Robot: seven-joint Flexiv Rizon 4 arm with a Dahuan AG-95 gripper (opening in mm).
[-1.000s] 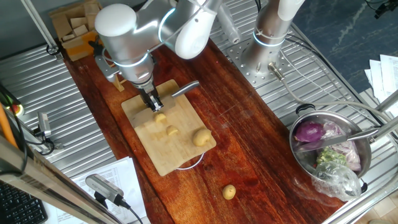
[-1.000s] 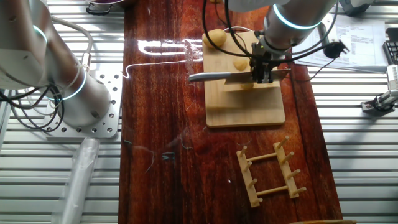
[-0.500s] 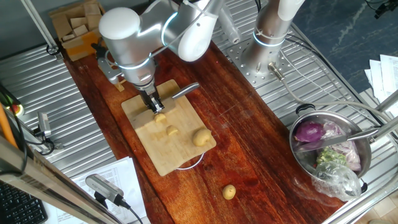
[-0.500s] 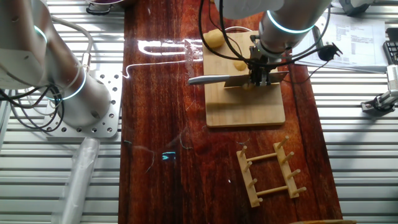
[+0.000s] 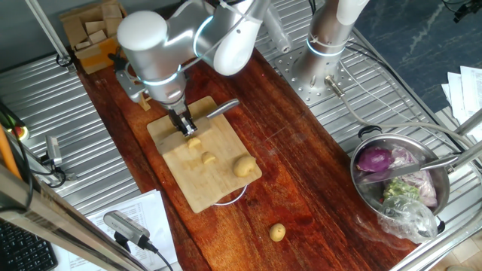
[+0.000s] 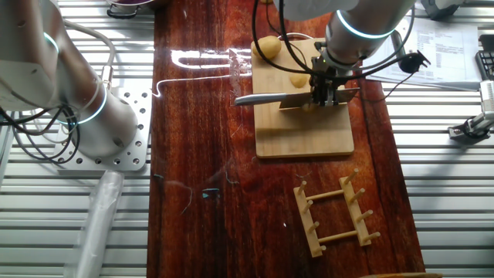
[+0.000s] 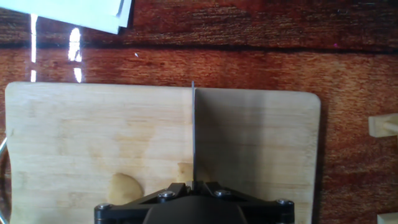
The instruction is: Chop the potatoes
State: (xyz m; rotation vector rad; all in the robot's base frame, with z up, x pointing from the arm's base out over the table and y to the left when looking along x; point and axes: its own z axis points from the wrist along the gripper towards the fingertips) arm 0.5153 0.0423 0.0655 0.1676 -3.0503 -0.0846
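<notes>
My gripper point(image 5: 183, 126) is shut on a knife whose silver handle point(image 6: 255, 98) sticks out sideways and whose blade point(image 7: 193, 130) stands edge-down over the wooden cutting board point(image 5: 197, 188). The blade is at a small potato point(image 5: 194, 142); the hand view shows a pale piece point(image 7: 184, 172) right against it. A second small potato point(image 5: 208, 158) and a larger potato point(image 5: 242, 165) lie further along the board. One more potato point(image 5: 277, 232) lies off the board on the dark wood table. In the hand view another potato point(image 7: 124, 186) sits left of the gripper point(image 7: 193, 186).
A steel pot point(image 5: 360, 197) at the right holds a purple onion point(image 5: 374, 159) and other scraps. A wooden rack point(image 6: 332, 212) lies beyond the board's end. A second arm's base point(image 5: 324, 45) stands at the back. A box of wooden blocks point(image 5: 90, 38) and papers point(image 7: 74, 12) lie nearby.
The gripper with the knife has shifted only slightly back and forth over the small potato. The potatoes on the board stay where they were.
</notes>
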